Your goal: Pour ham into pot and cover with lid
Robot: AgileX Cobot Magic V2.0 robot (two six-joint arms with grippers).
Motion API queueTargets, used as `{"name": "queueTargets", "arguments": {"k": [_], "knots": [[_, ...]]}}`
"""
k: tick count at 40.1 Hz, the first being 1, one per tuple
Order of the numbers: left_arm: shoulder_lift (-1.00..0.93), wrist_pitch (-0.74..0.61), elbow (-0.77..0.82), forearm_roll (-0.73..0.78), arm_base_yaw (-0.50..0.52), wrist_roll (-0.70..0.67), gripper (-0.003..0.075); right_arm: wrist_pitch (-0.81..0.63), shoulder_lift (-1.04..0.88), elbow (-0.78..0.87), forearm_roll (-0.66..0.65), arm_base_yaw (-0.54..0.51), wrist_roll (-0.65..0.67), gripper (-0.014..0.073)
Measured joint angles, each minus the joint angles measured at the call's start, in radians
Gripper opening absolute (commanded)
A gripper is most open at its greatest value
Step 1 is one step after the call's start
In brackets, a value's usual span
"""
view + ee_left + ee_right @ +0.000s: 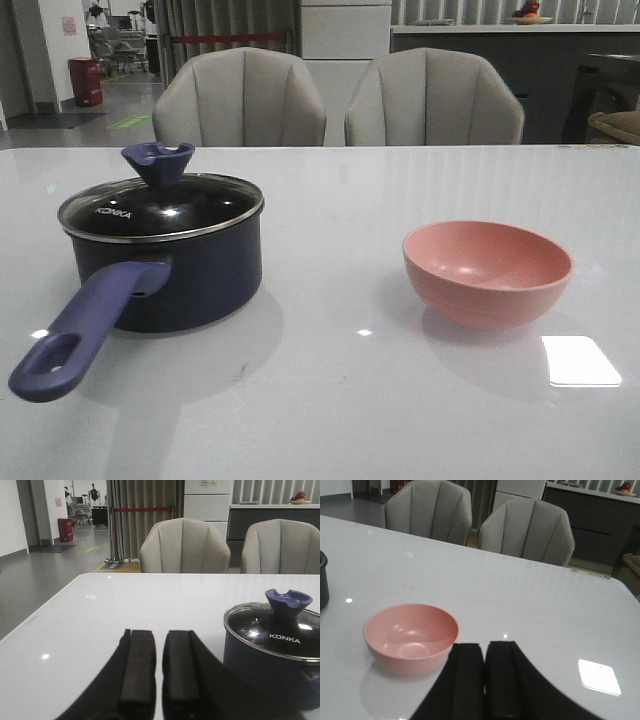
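Lid (160, 205) seated on pot (170, 275), bowl (487, 272) apart

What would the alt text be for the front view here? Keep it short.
A dark navy pot sits on the left of a glossy white table with its glass lid on and its long purple-blue handle pointing toward the camera. An empty pink bowl stands apart to its right. No arm or gripper shows in this view; two grey chairs stand behind.
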Motion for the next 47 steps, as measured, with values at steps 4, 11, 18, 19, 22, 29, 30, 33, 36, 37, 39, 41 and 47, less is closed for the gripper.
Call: {"name": "queueTargets", "arguments": {"k": [4, 11, 18, 19, 22, 29, 30, 33, 36, 37, 39, 41, 47], "knots": [[0.0, -0.002, 0.0, 0.0, 0.0, 0.0, 0.0134, -0.024, -0.029, 0.044, -0.008, -0.002, 0.06, 0.0146], [0.0, -0.004, 0.0, 0.0, 0.0, 0.0, 0.0134, -0.099, -0.033, 0.076, -0.011, -0.021, 0.103, 0.0146], [0.0, -0.004, 0.0, 0.002, 0.0, 0.0, 0.0134, -0.113, -0.033, 0.076, -0.011, -0.023, 0.111, 0.0146], [0.0, -0.004, 0.0, 0.002, 0.0, 0.0, 0.0134, -0.113, -0.033, 0.076, -0.011, -0.023, 0.111, 0.0146], [0.0, -0.004, 0.0, 0.002, 0.0, 0.0, 0.0134, -0.113, -0.033, 0.076, -0.011, -0.023, 0.111, 0.0146], [0.0, -0.004, 0.0, 0.002, 0.0, 0.0, 0.0134, -0.113, -0.033, 0.076, -0.011, -0.023, 0.113, 0.0146], [0.0, -0.004, 0.0, 0.002, 0.0, 0.0, 0.0134, -0.113, -0.033, 0.076, -0.013, -0.023, 0.113, 0.0146], [0.0, -0.004, 0.0, 0.002, 0.0, 0.0, 0.0134, -0.113, -0.033, 0.076, -0.013, -0.023, 0.113, 0.0146], [0.0, -0.004, 0.0, 0.002, 0.0, 0.0, 0.0134, -0.113, -0.033, 0.076, -0.013, -0.023, 0.113, 0.0146], [0.0, -0.004, 0.0, 0.002, 0.0, 0.0, 0.0134, -0.113, -0.033, 0.076, -0.013, -0.023, 0.113, 0.0146], [0.0, -0.004, 0.0, 0.002, 0.0, 0.0, 0.0134, -0.113, -0.033, 0.076, -0.013, -0.023, 0.113, 0.0146], [0.0, -0.004, 0.0, 0.002, 0.0, 0.0, 0.0134, -0.113, -0.033, 0.076, -0.013, -0.023, 0.113, 0.0146], [0.0, -0.004, 0.0, 0.002, 0.0, 0.0, 0.0134, -0.113, -0.033, 0.076, -0.013, -0.023, 0.113, 0.0146]]}}
